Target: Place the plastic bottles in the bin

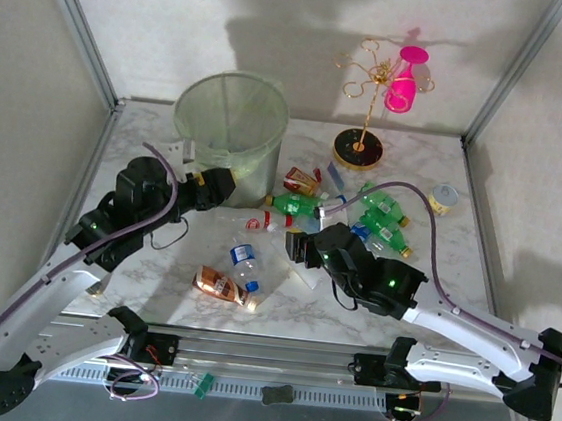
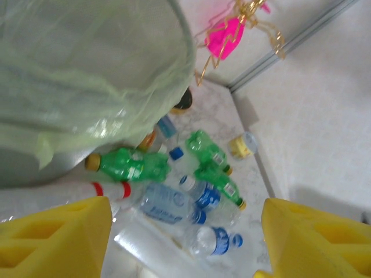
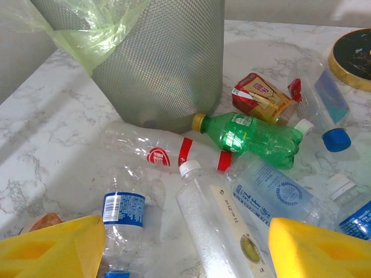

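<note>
The bin (image 1: 231,130) stands at the back left, a pale liner folded over its rim. Several plastic bottles lie to its right and in front: a green one (image 1: 297,205), two more green ones (image 1: 383,216), and a clear blue-labelled one (image 1: 245,264). My left gripper (image 1: 225,187) hangs beside the bin's (image 2: 87,87) rim, open, nothing between its yellow fingers (image 2: 52,237). My right gripper (image 3: 185,255) is open high over the pile. A frosted white-capped bottle (image 3: 220,226) lies on the table well below its fingers (image 3: 319,249). A red-labelled clear bottle (image 3: 162,153) and a green bottle (image 3: 255,136) lie just beyond.
A gold stand (image 1: 360,148) with a pink glass (image 1: 405,78) rises at the back right. A red and gold carton (image 1: 301,181) lies by the bin, a small yellow-lidded jar (image 1: 444,199) near the right wall, and a brown bottle (image 1: 221,287) towards the front.
</note>
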Robot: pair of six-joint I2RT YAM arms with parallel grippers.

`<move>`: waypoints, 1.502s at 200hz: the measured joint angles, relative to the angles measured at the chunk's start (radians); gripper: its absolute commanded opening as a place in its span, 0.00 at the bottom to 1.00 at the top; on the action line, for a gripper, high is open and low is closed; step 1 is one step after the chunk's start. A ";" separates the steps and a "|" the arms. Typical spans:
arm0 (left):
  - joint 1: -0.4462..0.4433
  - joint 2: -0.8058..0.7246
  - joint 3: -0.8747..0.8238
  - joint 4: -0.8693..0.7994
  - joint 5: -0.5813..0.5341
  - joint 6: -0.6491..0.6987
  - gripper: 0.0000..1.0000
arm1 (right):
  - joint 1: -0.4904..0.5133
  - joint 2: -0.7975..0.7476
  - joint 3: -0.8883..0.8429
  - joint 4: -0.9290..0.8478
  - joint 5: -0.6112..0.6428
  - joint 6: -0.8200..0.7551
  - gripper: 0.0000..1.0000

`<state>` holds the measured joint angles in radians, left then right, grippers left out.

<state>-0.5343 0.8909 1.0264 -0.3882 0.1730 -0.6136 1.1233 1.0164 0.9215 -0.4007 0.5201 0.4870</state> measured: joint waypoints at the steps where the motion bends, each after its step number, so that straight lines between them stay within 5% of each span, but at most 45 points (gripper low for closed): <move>1: 0.000 -0.002 -0.002 -0.004 0.000 0.000 0.69 | 0.000 -0.001 0.000 0.000 0.000 0.000 0.74; 69: -0.001 -0.010 -0.205 -0.066 -0.002 -0.153 0.71 | 0.000 -0.009 -0.005 0.004 0.043 0.000 0.75; 220: -0.171 0.561 -0.193 -0.046 -0.151 -0.259 0.74 | -0.023 -0.129 -0.056 0.015 0.082 0.057 0.78; 300: -0.172 0.710 -0.134 0.029 -0.146 -0.251 0.59 | -0.028 -0.176 -0.060 0.014 0.090 0.057 0.78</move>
<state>-0.7063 1.6005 0.8921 -0.3595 0.0265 -0.8642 1.0950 0.8402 0.8616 -0.3866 0.6098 0.5438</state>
